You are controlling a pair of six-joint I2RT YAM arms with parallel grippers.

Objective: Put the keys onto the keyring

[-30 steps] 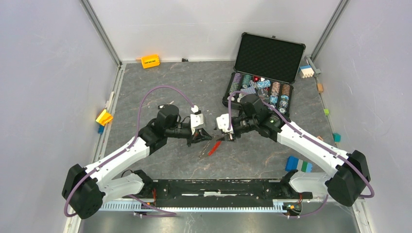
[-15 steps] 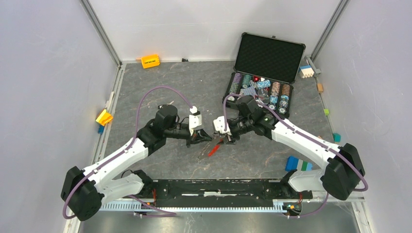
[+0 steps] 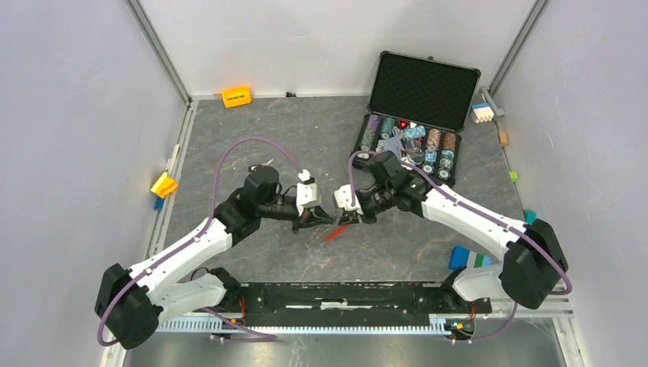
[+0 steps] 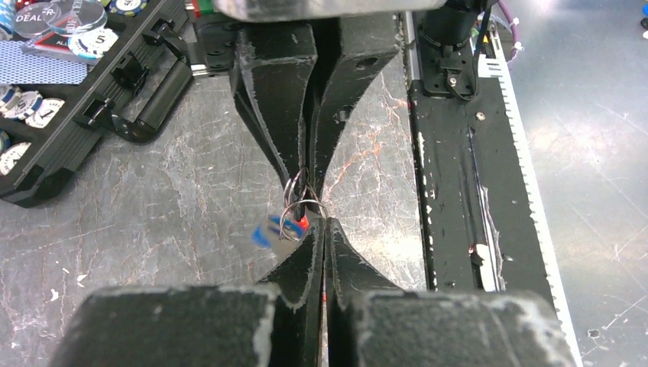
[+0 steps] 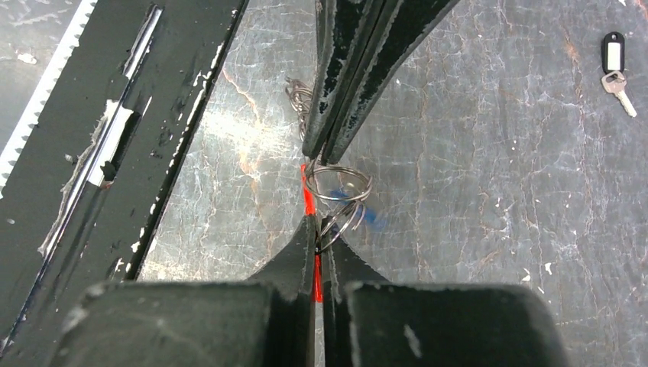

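Hanging between my two sets of jaws is the keyring, held up over the middle of the table. Its thin silver loops are pinched from both sides. My left jaws are squeezed shut on one side of the loops. My right jaws are squeezed shut on the other side. The two sets of tips point at each other and nearly touch.

The red fob runs down along my right jaws. A small blue tag shows just beside the loops. It is too blurry for me to tell if its key is on the loops.

One more key with a dark tag lies flat on the table, well apart from the keyring.

Farther back on the right, a black case sits with its lid open, full of chips. An orange block lies by the far wall.
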